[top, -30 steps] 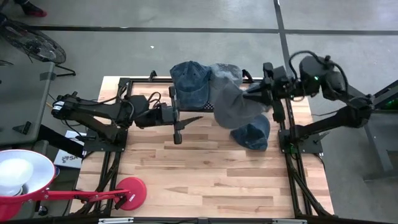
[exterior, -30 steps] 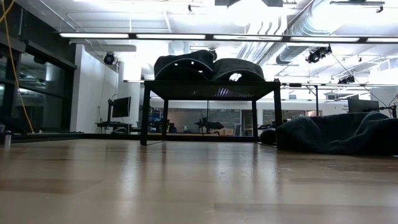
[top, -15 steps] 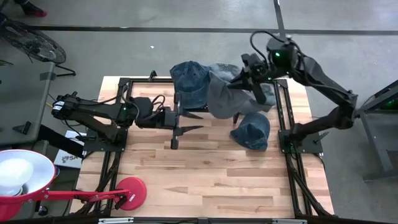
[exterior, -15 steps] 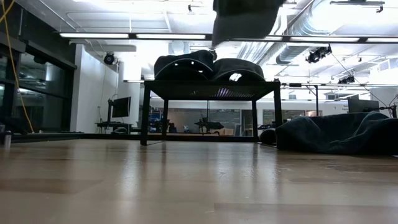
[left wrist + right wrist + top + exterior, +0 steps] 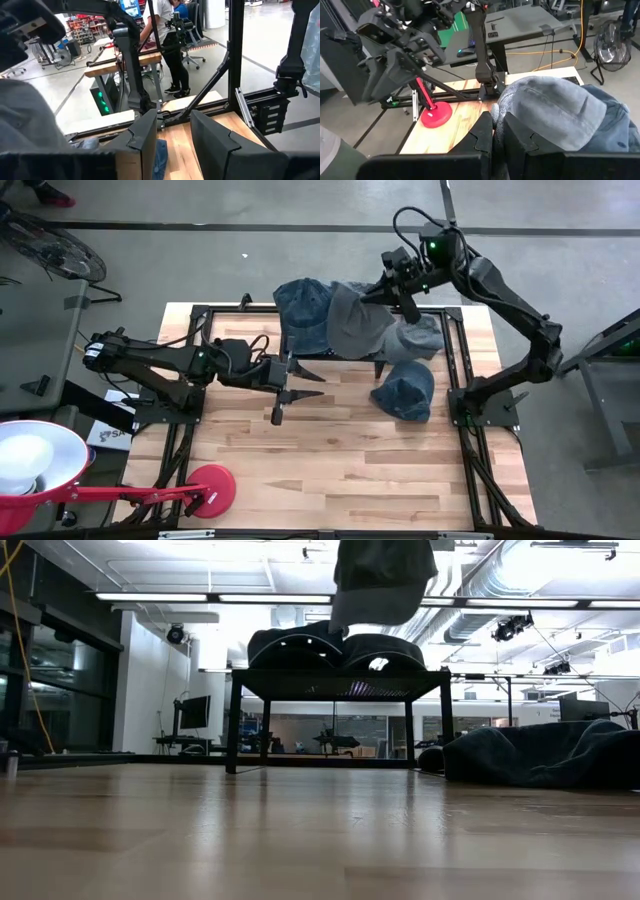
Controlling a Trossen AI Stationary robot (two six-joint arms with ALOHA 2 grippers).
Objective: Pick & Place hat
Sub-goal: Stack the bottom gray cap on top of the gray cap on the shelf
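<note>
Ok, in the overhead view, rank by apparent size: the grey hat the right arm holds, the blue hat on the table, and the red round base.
1. Grey hat, though raised toward the camera, so unsure.
2. Blue hat.
3. Red round base.

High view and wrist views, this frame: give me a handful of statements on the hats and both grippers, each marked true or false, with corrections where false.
1. The right gripper is shut on a grey hat. True.
2. The grey hat lies flat on the table. False: it is held up above the rack at the table's far edge.
3. A blue hat lies on the table near the right arm's base. True.
4. The left gripper holds a hat. False: its fingers stand apart with nothing between them.
5. A red round base sits at the table's right edge. False: it sits near the left front corner.
</note>
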